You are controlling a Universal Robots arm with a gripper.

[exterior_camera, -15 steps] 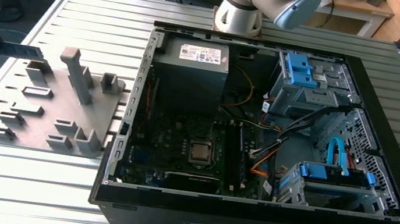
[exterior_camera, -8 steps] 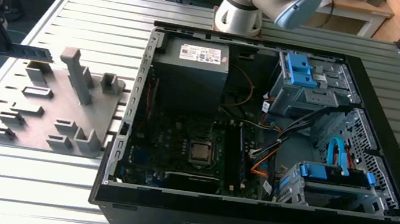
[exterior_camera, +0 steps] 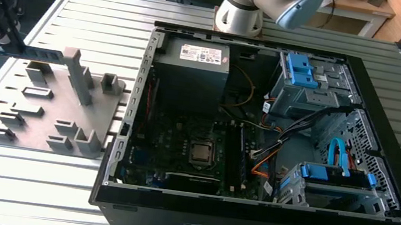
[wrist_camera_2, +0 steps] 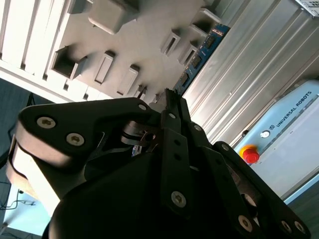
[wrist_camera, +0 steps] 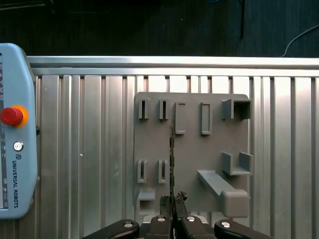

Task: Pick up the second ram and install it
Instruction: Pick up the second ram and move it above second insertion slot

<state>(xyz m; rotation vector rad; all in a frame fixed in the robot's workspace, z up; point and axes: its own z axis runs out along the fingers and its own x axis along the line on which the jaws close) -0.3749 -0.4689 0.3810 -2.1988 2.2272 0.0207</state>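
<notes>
The second ram (exterior_camera: 36, 53) is a long, thin, dark blue-green stick held level in the air over the far edge of the grey holder plate (exterior_camera: 42, 120), at the exterior view's left. My gripper (exterior_camera: 12, 46) is shut on it near its middle. In the second wrist view the ram (wrist_camera_2: 202, 52) sticks out past the gripper (wrist_camera_2: 172, 102), showing its black chips. In the first wrist view the ram (wrist_camera: 172, 159) appears edge-on as a thin dark line above the holder plate (wrist_camera: 199, 149), pinched by the gripper (wrist_camera: 173, 201).
An open computer case (exterior_camera: 122, 137) lies at the exterior view's right, with motherboard (exterior_camera: 181, 139), processor (exterior_camera: 201, 152), power-supply box (exterior_camera: 191, 64), blue drive cages (exterior_camera: 304, 74) and loose cables. A teach pendant (wrist_camera: 15, 134) with a red button rests on the slatted table (wrist_camera: 89, 149).
</notes>
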